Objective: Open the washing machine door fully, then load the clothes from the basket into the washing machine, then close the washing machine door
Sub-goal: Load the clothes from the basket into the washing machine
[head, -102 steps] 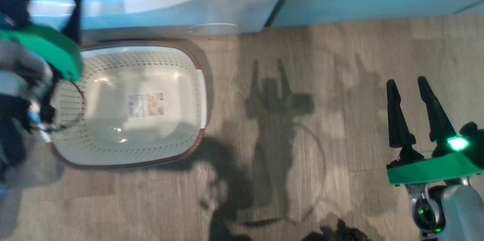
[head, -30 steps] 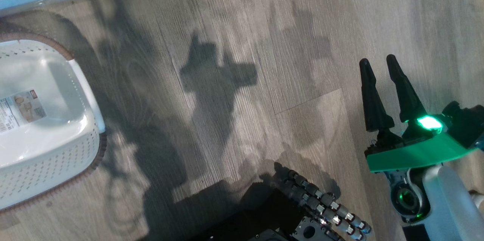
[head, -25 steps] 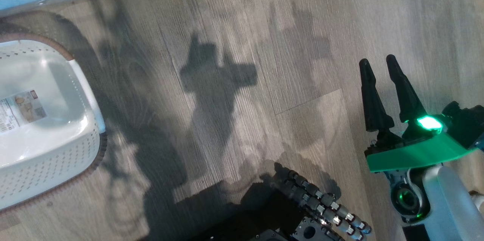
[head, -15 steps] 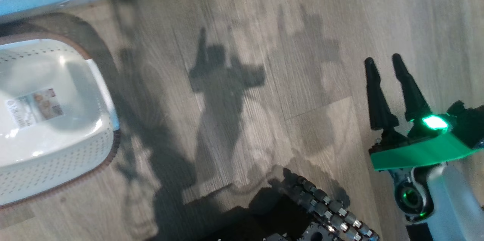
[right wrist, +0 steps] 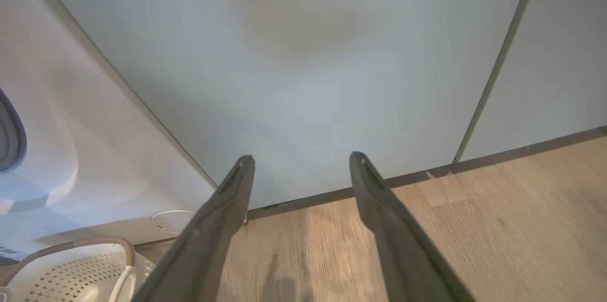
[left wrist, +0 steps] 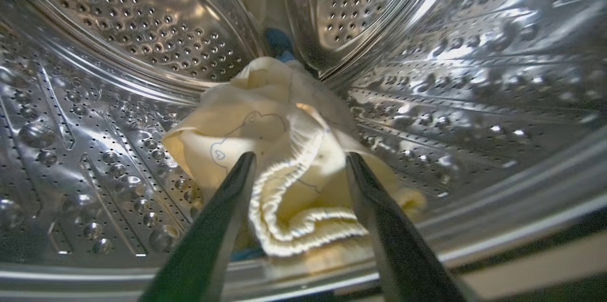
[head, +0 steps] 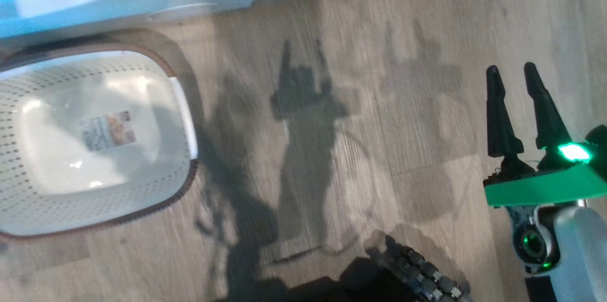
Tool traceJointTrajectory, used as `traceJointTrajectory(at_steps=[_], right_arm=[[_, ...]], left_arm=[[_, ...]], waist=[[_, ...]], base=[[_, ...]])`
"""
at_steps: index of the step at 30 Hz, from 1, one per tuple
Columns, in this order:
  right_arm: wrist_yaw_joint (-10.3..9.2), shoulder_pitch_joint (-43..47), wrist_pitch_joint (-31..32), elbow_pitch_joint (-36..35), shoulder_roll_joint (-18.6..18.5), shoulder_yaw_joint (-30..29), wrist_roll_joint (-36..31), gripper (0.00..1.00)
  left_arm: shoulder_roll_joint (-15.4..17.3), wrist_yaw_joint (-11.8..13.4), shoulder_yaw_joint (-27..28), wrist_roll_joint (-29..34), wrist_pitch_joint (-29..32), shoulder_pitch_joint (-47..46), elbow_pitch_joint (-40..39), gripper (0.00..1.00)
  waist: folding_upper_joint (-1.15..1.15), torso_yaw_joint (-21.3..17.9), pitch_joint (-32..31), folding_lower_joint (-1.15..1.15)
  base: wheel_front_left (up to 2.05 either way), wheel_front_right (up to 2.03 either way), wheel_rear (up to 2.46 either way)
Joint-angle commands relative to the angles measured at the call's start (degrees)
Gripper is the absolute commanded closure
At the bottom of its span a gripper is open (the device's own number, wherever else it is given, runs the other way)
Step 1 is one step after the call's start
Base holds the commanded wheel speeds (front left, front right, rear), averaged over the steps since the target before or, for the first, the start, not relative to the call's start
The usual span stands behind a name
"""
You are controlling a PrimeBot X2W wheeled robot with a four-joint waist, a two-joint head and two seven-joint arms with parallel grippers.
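The left gripper (left wrist: 301, 157) reaches into the washing machine (left wrist: 118, 55), its two dark fingers spread wide apart and gripping nothing. The clothes (left wrist: 284, 141), a crumpled pale yellow bundle with a faint line print, lie on the bottom of the steel drum, just beyond and between those fingers; a bit of blue shows at the bundle's far edge. The basket (head: 182, 183) stands on the wooden floor (head: 379, 126) near the foot of the machine, the label (head: 108, 130) on its base in plain sight. The right gripper (head: 511, 69) hangs open over the floor, well to the right of the basket, pointing toward the pale cabinets (right wrist: 308, 55).
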Motion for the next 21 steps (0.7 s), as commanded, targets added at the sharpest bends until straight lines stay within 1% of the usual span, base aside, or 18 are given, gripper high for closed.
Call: traceJointTrajectory(at_steps=[1, 5, 6, 7, 8, 12, 16, 21], right_arm=[[-0.16, 2.5, -0.5, -1.9, -0.8, -0.1, -0.9, 0.0], [-0.16, 3.6, -0.5, -1.9, -0.8, -1.5, -2.7, 0.0], [-0.16, 3.6, -0.5, -1.9, -0.8, -1.5, -2.7, 0.0], [-0.16, 3.8, -0.5, -1.9, -0.8, -1.7, -3.3, 0.0], [-0.16, 4.4, -0.5, -1.9, -0.8, -2.2, -4.1, 0.0], [-0.16, 5.5, -0.5, -2.0, -0.8, -3.2, -5.6, 0.0], [-0.16, 6.6, -0.5, -2.1, -0.8, -3.9, -7.1, 0.0], [-0.16, 7.8, -0.5, -2.0, -0.8, -4.8, -8.8, 0.0]], left_arm=[[1.6, 1.0, 1.9, -0.8, -1.9, 2.1, -2.8, 0.0], [-0.7, 3.2, 2.3, -2.5, -5.4, 8.9, -7.4, 0.0], [-0.7, 3.2, 2.3, -2.5, -5.4, 8.9, -7.4, 0.0], [-1.0, 4.1, 2.5, -2.8, -6.2, 10.7, -8.8, 0.0], [-1.9, 5.8, 3.2, -4.0, -7.4, 14.6, -12.5, 0.0], [-2.9, 10.6, 4.2, -4.9, -9.5, 24.0, -22.8, 0.0], [-3.1, 16.0, 5.3, -5.3, -10.4, 34.3, -33.8, 0.0], [-3.1, 22.6, 6.6, -5.1, -11.4, 46.8, -45.7, 0.0]], waist=[[0.0, 2.3, -2.4, 0.0], [0.0, 4.9, -4.9, 0.0], [0.0, 4.9, -4.9, 0.0], [0.0, 5.4, -5.6, 0.0], [0.0, 6.4, -7.1, 0.0], [0.0, 8.4, -9.8, 0.0], [0.0, 10.2, -12.1, 0.0], [0.0, 12.0, -15.1, 0.0]], base=[[0.0, 0.0, 0.0], [0.0, 0.0, 0.0], [0.0, 0.0, 0.0], [0.0, 0.0, 0.0], [0.0, 0.0, 0.0], [0.0, 0.0, 0.0], [0.0, 0.0, 0.0], [0.0, 0.0, 0.0]])
